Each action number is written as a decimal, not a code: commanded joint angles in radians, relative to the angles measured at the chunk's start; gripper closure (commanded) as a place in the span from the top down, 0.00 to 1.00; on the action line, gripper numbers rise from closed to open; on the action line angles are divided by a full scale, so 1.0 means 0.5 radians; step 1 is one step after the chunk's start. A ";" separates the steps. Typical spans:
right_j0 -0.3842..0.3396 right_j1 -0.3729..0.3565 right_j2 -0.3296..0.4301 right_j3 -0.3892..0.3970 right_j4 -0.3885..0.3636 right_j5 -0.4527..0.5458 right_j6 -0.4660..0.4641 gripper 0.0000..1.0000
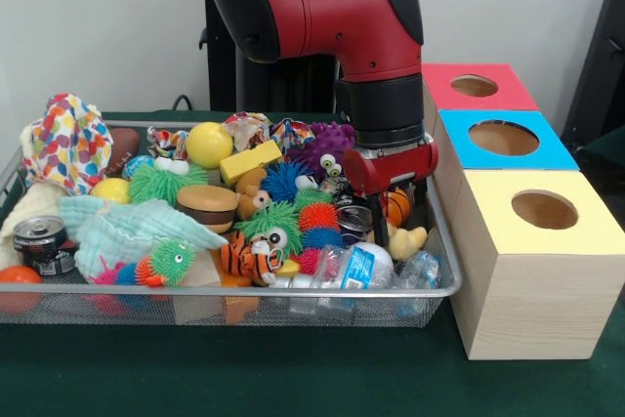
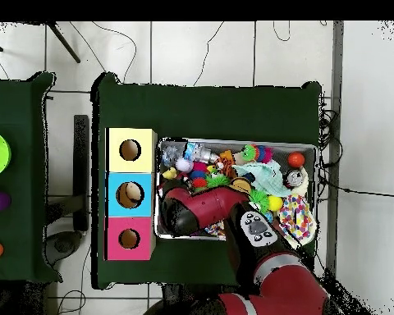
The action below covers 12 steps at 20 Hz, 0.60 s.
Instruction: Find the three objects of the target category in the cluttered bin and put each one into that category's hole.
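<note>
The silver wire-mesh bin (image 1: 444, 280) is full of clutter; it also shows in the overhead view (image 2: 318, 176). The yellow duck-like toy (image 1: 406, 240) lies at the bin's right end, the tan dog (image 1: 252, 192) in the middle, and the orange striped tiger (image 1: 242, 257) near the front rim. My gripper (image 1: 398, 225) reaches down into the bin's right end, just above the duck, open, with an orange ball (image 1: 396, 206) between its fingers. The red-topped box's hole (image 1: 475, 86) is to the right, and in the overhead view (image 2: 129, 239). The arm hides the gripper in the overhead view.
Blue-topped (image 1: 504, 137) and yellow-topped (image 1: 544, 209) boxes stand in a row with the red one, against the bin's right side. Fuzzy spiky balls (image 1: 271, 225), a purple knobbly monster (image 1: 327, 146), a toy burger (image 1: 207, 206), a can (image 1: 39, 237), plastic bottles (image 1: 359, 266) and cloths (image 1: 66, 142) crowd the bin.
</note>
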 commanded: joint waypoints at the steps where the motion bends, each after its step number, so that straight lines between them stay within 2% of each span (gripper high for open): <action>1: -0.022 0.286 -0.001 -0.429 -0.139 -0.188 0.117 1.00; 12: -0.066 0.307 0.055 -0.446 -0.183 -0.172 0.103 1.00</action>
